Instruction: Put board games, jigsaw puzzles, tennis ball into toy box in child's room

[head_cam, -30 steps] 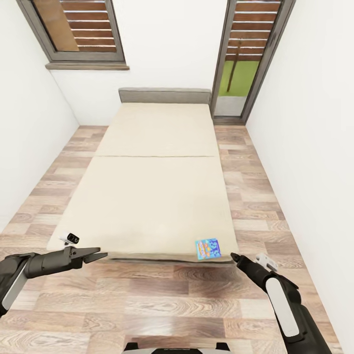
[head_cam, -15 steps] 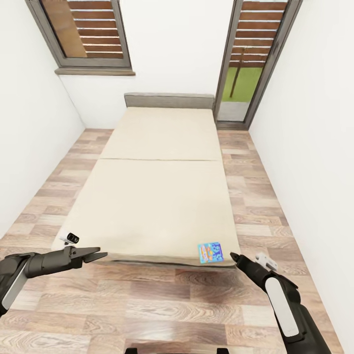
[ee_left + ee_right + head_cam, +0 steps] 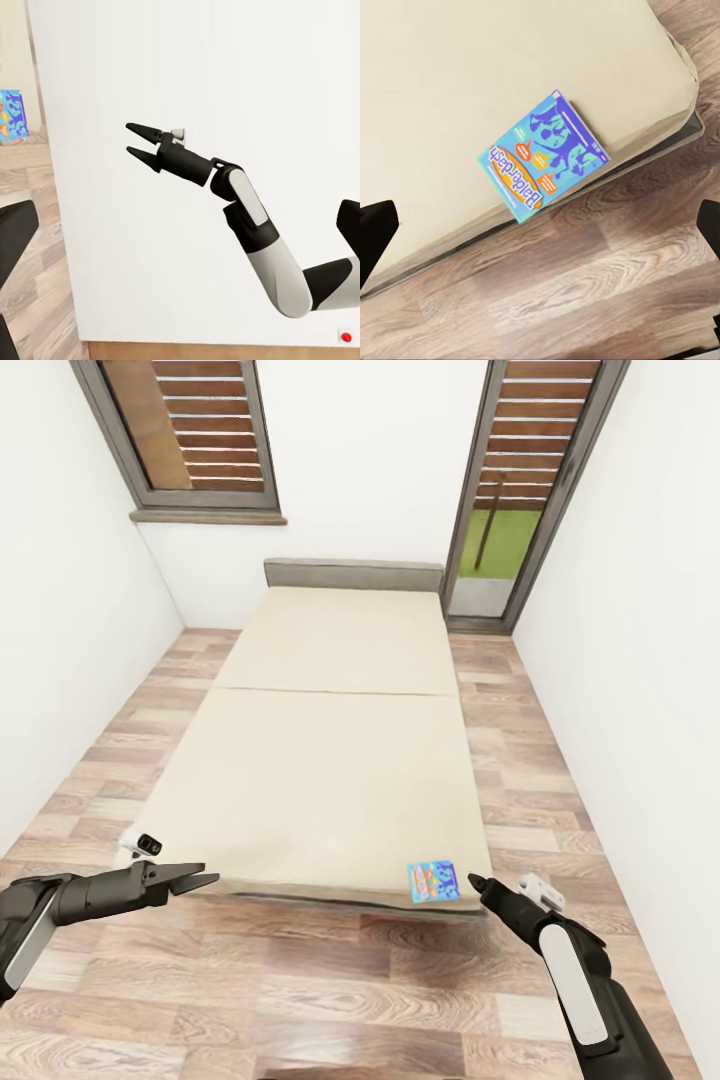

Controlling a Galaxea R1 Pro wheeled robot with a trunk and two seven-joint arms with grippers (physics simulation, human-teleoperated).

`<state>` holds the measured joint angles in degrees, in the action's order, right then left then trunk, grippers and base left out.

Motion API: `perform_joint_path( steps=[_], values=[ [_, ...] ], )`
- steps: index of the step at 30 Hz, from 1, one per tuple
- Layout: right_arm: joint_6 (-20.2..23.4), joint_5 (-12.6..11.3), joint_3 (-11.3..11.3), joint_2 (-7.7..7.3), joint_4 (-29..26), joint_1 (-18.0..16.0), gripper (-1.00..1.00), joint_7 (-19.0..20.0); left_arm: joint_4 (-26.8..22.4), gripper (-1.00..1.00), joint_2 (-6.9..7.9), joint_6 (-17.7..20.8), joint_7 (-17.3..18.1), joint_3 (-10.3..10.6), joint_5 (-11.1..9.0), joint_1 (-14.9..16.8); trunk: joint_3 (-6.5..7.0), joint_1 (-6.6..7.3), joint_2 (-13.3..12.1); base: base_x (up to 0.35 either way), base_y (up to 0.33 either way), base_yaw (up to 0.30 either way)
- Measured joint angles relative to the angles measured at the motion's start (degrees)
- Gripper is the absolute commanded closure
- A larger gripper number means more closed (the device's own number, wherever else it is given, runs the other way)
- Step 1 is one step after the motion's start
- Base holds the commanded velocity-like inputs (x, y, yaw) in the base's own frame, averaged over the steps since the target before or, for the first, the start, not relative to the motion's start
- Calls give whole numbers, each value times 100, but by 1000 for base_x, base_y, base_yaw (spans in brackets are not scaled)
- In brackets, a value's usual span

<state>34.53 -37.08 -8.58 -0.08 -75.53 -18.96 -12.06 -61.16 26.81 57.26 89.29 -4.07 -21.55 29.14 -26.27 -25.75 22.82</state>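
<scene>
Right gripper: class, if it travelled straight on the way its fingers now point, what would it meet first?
Most likely the blue-and-orange board game at the near corner of the bed; the right gripper, open and empty, looks straight at it. Depth is uncertain, so it might meet the mattress edge beside it.

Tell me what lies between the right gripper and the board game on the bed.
Nothing. In the head view, the right gripper sits just off the board game at the bed's near corner, with only mattress edge and wood floor between them.
</scene>
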Motion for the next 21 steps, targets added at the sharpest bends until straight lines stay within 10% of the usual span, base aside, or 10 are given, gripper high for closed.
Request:
perform_joint_path(
  steps=[21],
  values=[
    [-2, 0, 34, 7, 3, 0, -100, -1, 2, -100, 0, 4, -9, -1, 2, -2, 199, 0, 0, 0, 0, 96]
  ],
)
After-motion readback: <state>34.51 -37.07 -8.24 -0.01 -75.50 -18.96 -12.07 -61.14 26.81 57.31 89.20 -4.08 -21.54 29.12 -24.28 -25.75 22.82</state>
